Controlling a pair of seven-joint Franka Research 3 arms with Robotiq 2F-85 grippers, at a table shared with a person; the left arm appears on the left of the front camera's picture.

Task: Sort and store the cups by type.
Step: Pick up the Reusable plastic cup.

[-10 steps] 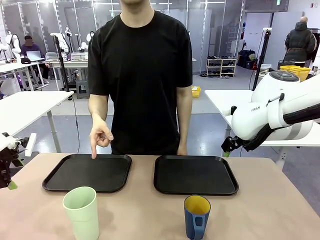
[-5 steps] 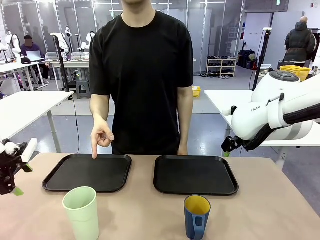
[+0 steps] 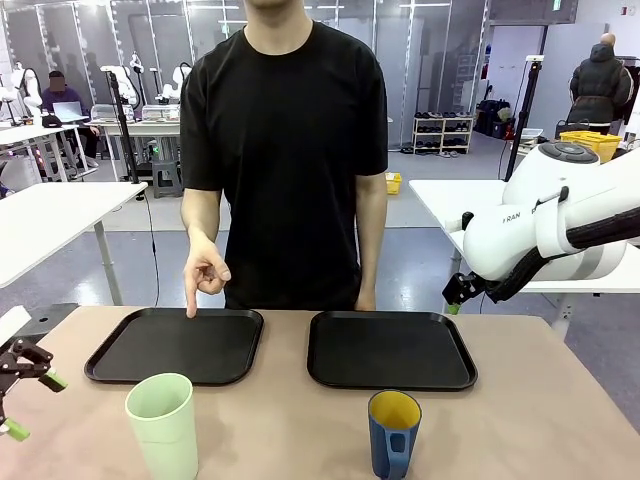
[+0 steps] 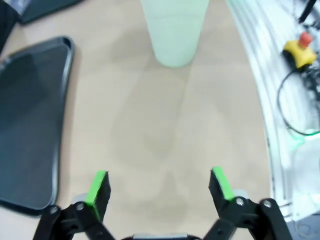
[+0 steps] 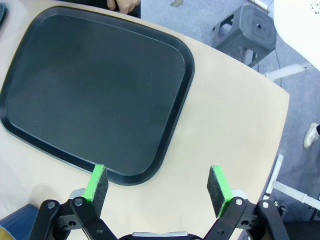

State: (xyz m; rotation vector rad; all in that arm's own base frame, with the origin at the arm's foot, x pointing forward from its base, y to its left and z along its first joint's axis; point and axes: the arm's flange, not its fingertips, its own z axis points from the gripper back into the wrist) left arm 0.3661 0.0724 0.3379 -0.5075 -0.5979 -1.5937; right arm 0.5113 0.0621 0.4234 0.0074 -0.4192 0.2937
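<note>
Lower left in the front view, the tall pale-green handleless plastic tumbler (image 3: 163, 425) is being shown upright on the beige table (image 3: 290, 420). At the lower middle-right the shorter dark-blue mug with a yellow inside (image 3: 393, 432) is being shown upright too, its handle turned toward the camera. The two cups are being left well apart, and neither is being touched.

Behind them, two black rectangular trays are being shown side by side, both bare. The left tray (image 3: 175, 345) is lying just beyond the tumbler and the right tray (image 3: 390, 350) just beyond the mug. The left tray's far edge is being pointed at by the person's hand (image 3: 205, 275), index finger down.

At the left edge of the frame, the left robot hand (image 3: 33, 405) is being held wide open over the table, with nothing between its green pads. In the left wrist view the tumbler's base is being framed at top centre, well ahead of the spread fingers, and the left tray is running down the frame's left side.

At the right of the front view, the white right arm (image 3: 560, 225) is being held raised. In the right wrist view the right robot hand (image 5: 159, 187) is being held open and empty. The right tray's near corner is lying just beside one pad, and a sliver of the mug is being caught in the bottom left corner.
</note>
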